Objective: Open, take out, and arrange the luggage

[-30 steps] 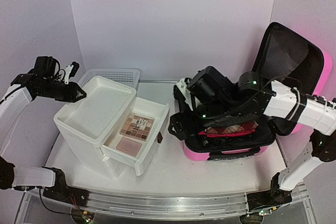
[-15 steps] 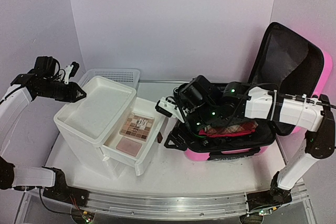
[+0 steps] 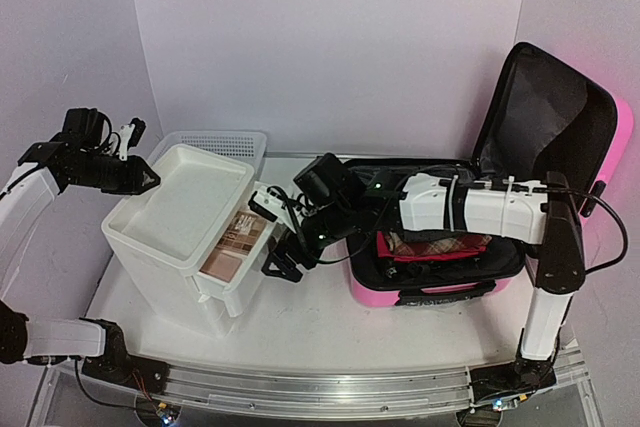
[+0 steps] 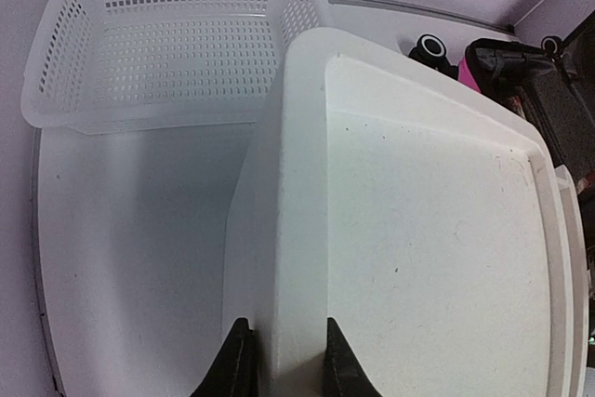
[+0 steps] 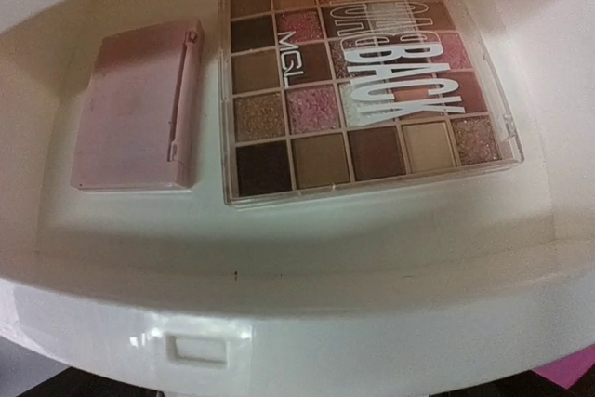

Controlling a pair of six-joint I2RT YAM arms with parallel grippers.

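The pink luggage (image 3: 440, 295) lies open at the right, its black-lined lid (image 3: 545, 112) standing up. A plaid pouch (image 3: 440, 244) and something red lie inside. My right gripper (image 3: 274, 233) is open wide, left of the luggage, against the front of the white drawer (image 3: 236, 285). Its fingertips just show at the bottom corners of the right wrist view, which looks into the drawer (image 5: 325, 323) at an eyeshadow palette (image 5: 363, 72) and a pink compact (image 5: 138, 120). My left gripper (image 4: 288, 366) is shut on the left rim of the drawer unit (image 4: 428, 230).
A white mesh basket (image 3: 215, 142) stands behind the drawer unit (image 3: 180, 212), close to the back wall. The right arm stretches across the luggage. The drawer sticks out a little toward the table's front.
My right gripper has swung left to the drawer front, and the drawer has slid about halfway into the unit. The left gripper has held still.
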